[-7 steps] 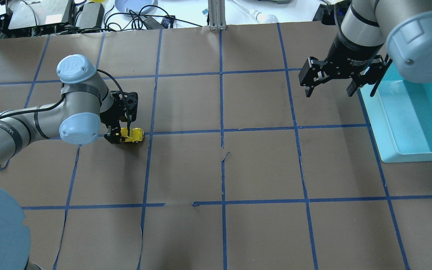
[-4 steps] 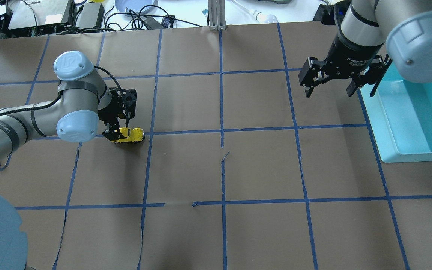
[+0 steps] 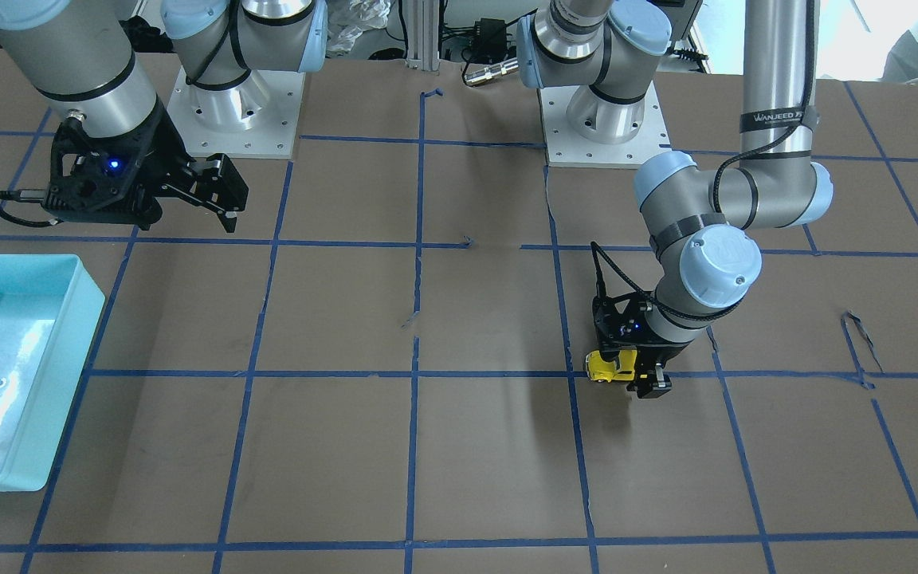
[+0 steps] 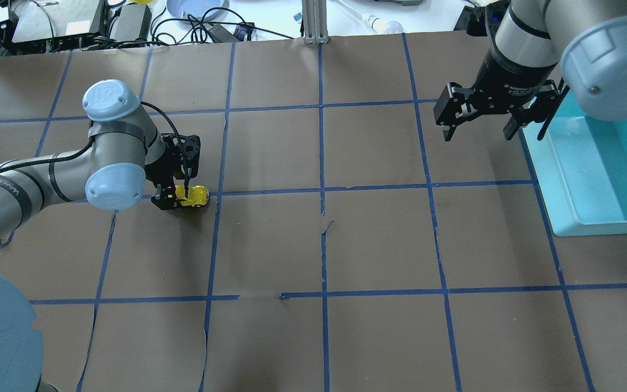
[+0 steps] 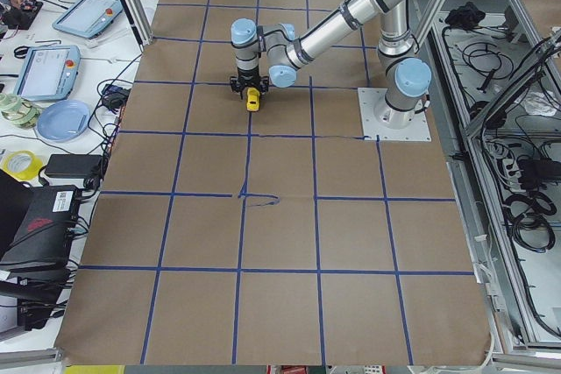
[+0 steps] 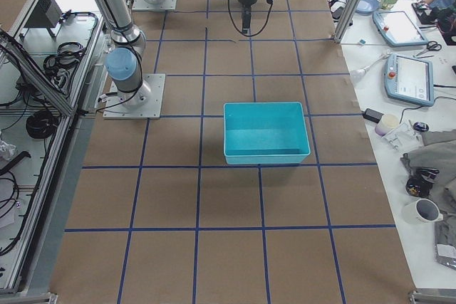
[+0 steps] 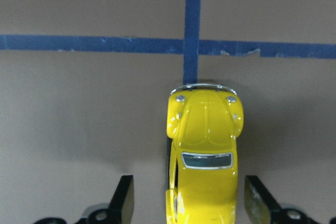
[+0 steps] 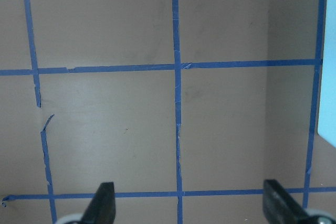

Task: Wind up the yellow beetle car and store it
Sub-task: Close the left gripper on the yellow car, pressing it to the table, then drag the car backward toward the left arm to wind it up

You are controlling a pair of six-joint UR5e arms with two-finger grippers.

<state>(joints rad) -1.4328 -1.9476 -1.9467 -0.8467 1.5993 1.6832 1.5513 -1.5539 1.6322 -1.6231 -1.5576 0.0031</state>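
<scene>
The yellow beetle car [image 4: 195, 195] stands on its wheels on the brown table paper beside a blue tape crossing; it also shows in the front view [image 3: 607, 365]. In the left wrist view the yellow beetle car [image 7: 206, 145] points away from the camera, its rear between the fingers. My left gripper [image 4: 174, 196] straddles the car's rear and is open: a gap shows beside the left finger [image 7: 125, 198], while the right finger [image 7: 254, 200] is close to the car's side. My right gripper [image 4: 478, 135] hovers open and empty over bare paper next to the bin.
A light-blue bin [image 4: 591, 220] stands on the right part of the table, with nothing visible inside [image 6: 267, 153]. Blue tape lines grid the table, with small tears in the paper near the middle [image 4: 325, 226]. Cables and devices lie beyond the far edge.
My left gripper rose a little over the car, baring more of it, then came down again over its rear. The car has barely moved. The right arm has stayed still.
</scene>
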